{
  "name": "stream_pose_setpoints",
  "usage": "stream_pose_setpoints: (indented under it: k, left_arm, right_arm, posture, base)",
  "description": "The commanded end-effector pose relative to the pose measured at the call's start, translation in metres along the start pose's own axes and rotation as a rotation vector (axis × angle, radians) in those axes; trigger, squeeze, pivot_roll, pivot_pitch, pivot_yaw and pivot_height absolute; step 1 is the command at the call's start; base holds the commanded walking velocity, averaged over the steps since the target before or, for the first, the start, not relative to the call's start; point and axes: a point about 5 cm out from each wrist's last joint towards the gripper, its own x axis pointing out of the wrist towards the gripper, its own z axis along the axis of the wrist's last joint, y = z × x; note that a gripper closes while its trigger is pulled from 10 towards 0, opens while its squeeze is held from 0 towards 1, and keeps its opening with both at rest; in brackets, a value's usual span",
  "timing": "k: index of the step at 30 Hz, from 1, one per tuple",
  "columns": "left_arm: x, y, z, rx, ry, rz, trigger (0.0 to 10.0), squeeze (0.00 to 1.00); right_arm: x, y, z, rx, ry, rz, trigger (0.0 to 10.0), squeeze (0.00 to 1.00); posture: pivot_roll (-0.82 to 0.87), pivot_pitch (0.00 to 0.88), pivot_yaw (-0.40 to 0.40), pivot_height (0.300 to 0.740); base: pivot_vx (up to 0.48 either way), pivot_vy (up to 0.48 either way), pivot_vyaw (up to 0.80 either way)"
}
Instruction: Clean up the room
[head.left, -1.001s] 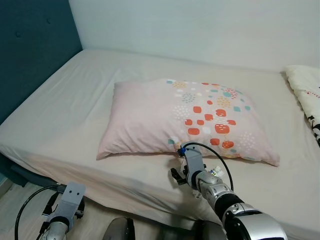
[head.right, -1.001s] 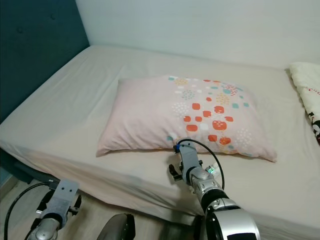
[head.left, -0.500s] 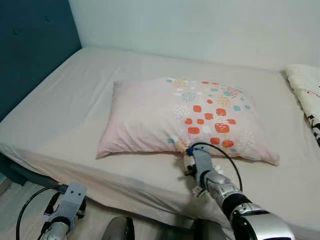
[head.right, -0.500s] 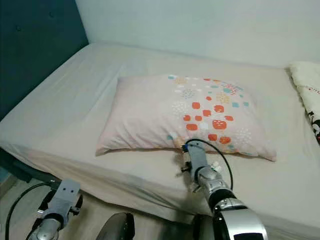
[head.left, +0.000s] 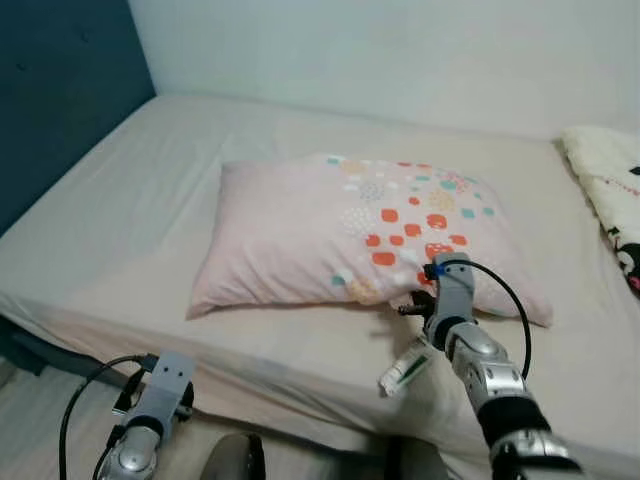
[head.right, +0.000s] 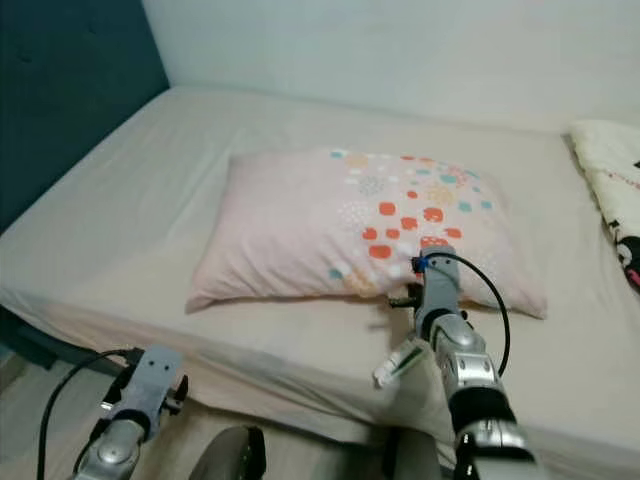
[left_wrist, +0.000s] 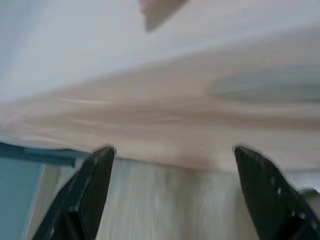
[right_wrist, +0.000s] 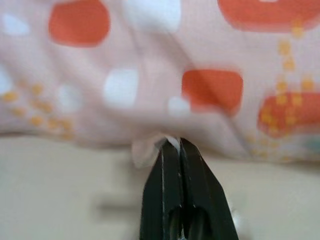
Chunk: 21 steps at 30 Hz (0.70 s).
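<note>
The right gripper (head.left: 418, 303) has been carried rightward along the near edge of the pillow (head.left: 340, 232), from below the edge's middle to beside the orange patches. Its fingers (right_wrist: 177, 165) are seen pressed together at the pillow's edge. The whole scene has been shifted slightly by camera movement.

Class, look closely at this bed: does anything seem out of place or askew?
Yes. The pillow lies slanted mid-bed, well away from the headboard. The right gripper is shut on a small white piece beside its near edge.
</note>
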Motion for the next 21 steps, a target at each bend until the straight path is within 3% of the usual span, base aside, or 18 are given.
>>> stream_pose_setpoints:
  k: [1,2,4,8,12,18,20,21]
  left_arm:
    - [-0.004,-0.007,-0.008,0.002,0.041,-0.029,10.0,0.00]
    - [-0.004,-0.007,-0.008,0.002,0.041,-0.029,10.0,0.00]
    - [-0.003,-0.011,-0.007,0.005,0.042,-0.044,10.0,0.00]
    - [-0.002,-0.013,-0.006,0.006,0.040,-0.053,10.0,0.00]
    - [-0.002,-0.013,-0.005,0.007,0.039,-0.058,10.0,0.00]
    - [0.000,-0.014,-0.003,0.011,0.035,-0.064,10.0,0.00]
    - [0.001,-0.013,-0.002,0.013,0.034,-0.064,10.0,0.00]
    - [0.001,-0.013,-0.002,0.013,0.034,-0.064,10.0,0.00]
  right_arm:
    - [-0.009,0.000,-0.009,0.073,0.063,-0.008,0.0,0.00]
    - [-0.009,0.000,-0.009,0.073,0.063,-0.008,0.0,0.00]
    - [-0.021,0.001,-0.035,0.212,0.161,-0.037,0.0,0.00]
    - [-0.030,-0.010,-0.052,0.282,0.175,-0.154,0.0,0.00]
    - [-0.034,-0.021,-0.043,0.368,0.072,-0.248,0.0,0.00]
    - [-0.040,-0.024,-0.036,0.504,0.033,-0.284,0.0,0.00]
    - [-0.038,-0.023,-0.041,0.534,0.069,-0.293,4.9,0.00]
    - [-0.038,-0.023,-0.041,0.534,0.069,-0.293,4.9,0.00]
  posture:
    - [0.08,0.112,-0.046,0.565]
    - [0.08,0.112,-0.046,0.565]
    - [0.07,0.110,-0.043,0.565]
    - [0.07,0.106,-0.041,0.565]
    - [0.07,0.103,-0.037,0.565]
    - [0.07,0.100,-0.032,0.565]
    - [0.07,0.101,-0.031,0.565]
    - [0.07,0.101,-0.031,0.565]
  base:
    - [0.000,0.000,0.00]
    - [0.000,0.000,0.00]
    - [0.000,0.000,0.00]
    - [0.000,0.000,0.00]
    - [0.000,0.000,0.00]
    - [0.000,0.000,0.00]
    - [0.000,0.000,0.00]
    - [0.000,0.000,0.00]
